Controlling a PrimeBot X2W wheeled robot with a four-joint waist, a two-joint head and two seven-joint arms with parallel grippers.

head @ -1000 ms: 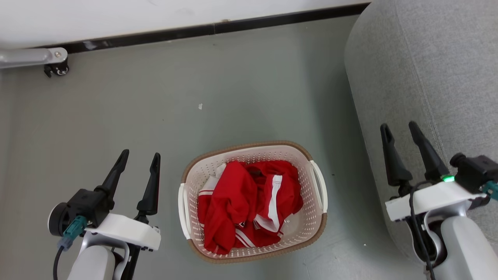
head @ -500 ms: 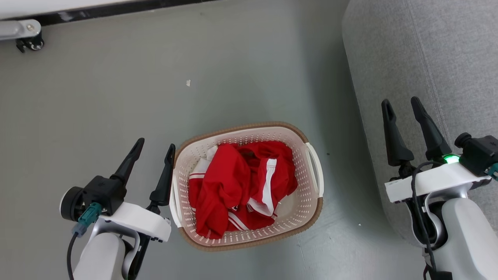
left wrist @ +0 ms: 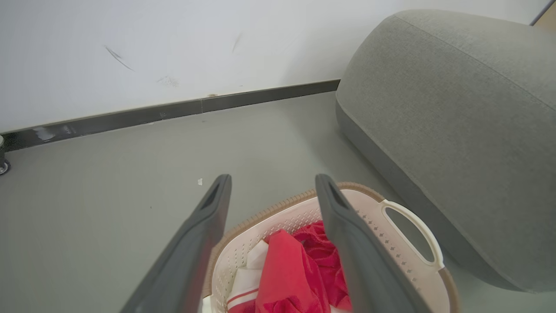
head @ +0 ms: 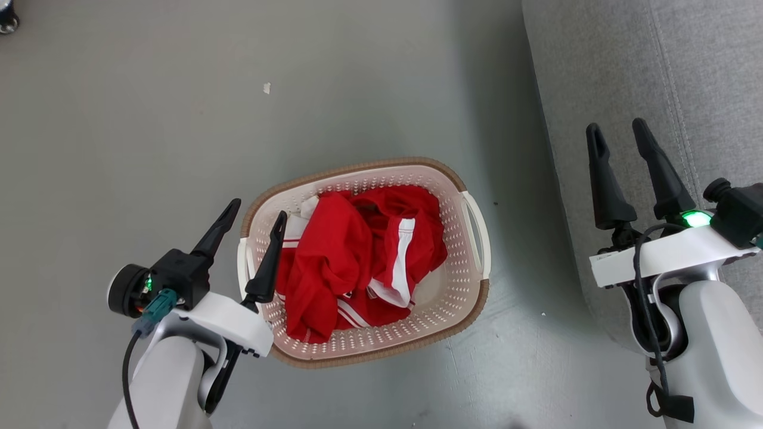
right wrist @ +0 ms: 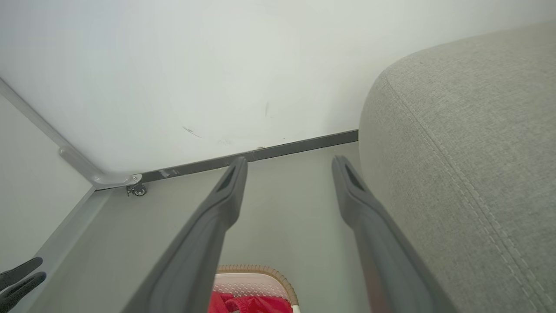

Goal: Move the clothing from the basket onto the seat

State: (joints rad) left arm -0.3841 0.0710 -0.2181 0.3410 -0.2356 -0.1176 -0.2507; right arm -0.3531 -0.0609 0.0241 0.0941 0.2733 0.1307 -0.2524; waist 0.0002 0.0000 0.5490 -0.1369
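Head view: showing the left gripper [head: 258,208] nearest, spread wide and empty, overlapping the left rim of the basket [head: 456,268] with one finger. Showing the right gripper [head: 615,125] gaping just as wide, gripping nothing, hanging against the edge of the seat [head: 656,59]. Finding the clothing [head: 334,268] lying crumpled inside the basket, bunching toward its left and middle. Showing the basket sitting on the floor [head: 149,119] near the seat, not touching it. Left wrist view: looking over the basket toward the baseboard [left wrist: 260,98] and wall [left wrist: 130,43] running behind the seat.
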